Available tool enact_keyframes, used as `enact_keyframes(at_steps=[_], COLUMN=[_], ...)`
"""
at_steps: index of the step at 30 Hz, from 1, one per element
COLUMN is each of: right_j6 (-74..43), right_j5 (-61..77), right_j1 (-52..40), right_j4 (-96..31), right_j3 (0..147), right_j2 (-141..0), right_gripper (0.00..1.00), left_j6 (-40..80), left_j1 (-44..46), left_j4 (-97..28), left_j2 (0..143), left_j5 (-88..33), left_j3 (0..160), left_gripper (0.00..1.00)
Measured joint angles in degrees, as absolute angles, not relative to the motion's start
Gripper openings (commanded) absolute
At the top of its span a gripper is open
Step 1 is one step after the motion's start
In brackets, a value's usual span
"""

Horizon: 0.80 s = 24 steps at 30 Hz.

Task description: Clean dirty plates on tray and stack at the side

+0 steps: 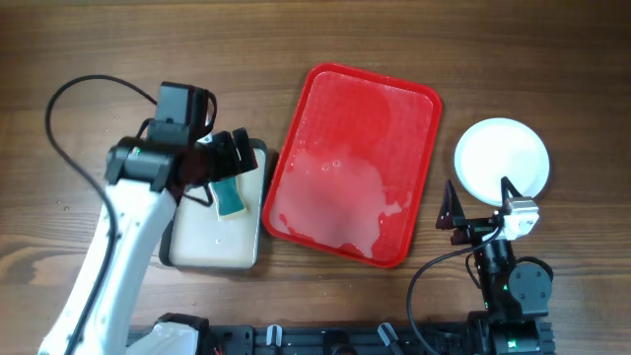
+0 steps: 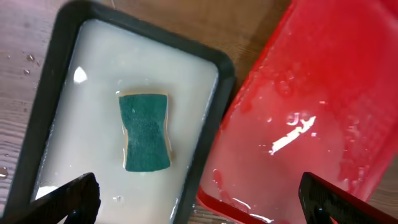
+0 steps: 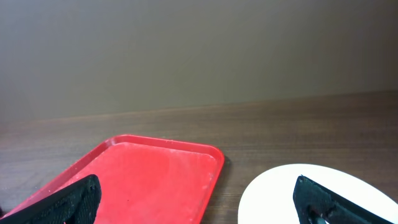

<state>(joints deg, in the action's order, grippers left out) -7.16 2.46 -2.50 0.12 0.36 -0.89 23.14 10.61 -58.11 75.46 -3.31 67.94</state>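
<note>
Red plastic takes up the middle of the table (image 1: 118,39): the tray (image 1: 325,108) carries no plates, only a patchy, milky wet film with a few droplets, and I can pick out no smears on it. Just beside it on the left sits the small tray (image 1: 202,247), black-rimmed and holding a shallow cloudy pool. To the right of the red one, apart from it and straight on the table, are the plates (image 1: 502,158). From above I see a single white disc, clean on top, and I cannot tell whether the others lie stacked beneath it. The sponge (image 2: 145,132) lies flat in the pool, green side up, with nothing touching it. My left gripper (image 2: 199,193) hovers above it, fingers spread wide and empty. My right gripper (image 3: 196,193) is held up near the white disc, fingers just as wide, holding nothing. I judge the washing all but finished, so the step in hand is to leave the sponge parked and get the left arm clear. To do that well I would lift straight up before swinging away, so that no finger clips the sponge or the black rim and slops liquid out. I would also hold the right arm off the stack so nothing gets nudged.
</note>
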Motion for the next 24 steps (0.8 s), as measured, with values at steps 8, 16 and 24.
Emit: enact_keyframes(at_steps=[8,16,24], right_j6=[-7.16,-7.16,-7.16], right_j5=[2.46,2.26,2.26], right_j1=[-2.48,-2.48,-2.5], right_j4=[0.08,0.1,0.1], right_j3=[0.36,0.36,0.36], right_j2=[-0.86,-0.89,-0.89], right_gripper=[1.0,1.0,1.0], left_j6=[21.26,19.57,19.27], left_j1=[4.58,-0.12,-0.12], left_j4=[-60.93,-29.43,-14.48], left_j2=[45.21,25.43,6.24], left_j5=[-0.27,1.1,1.26], left_j3=[64.9,40.4,17.65], left_gripper=[1.0,1.0,1.0])
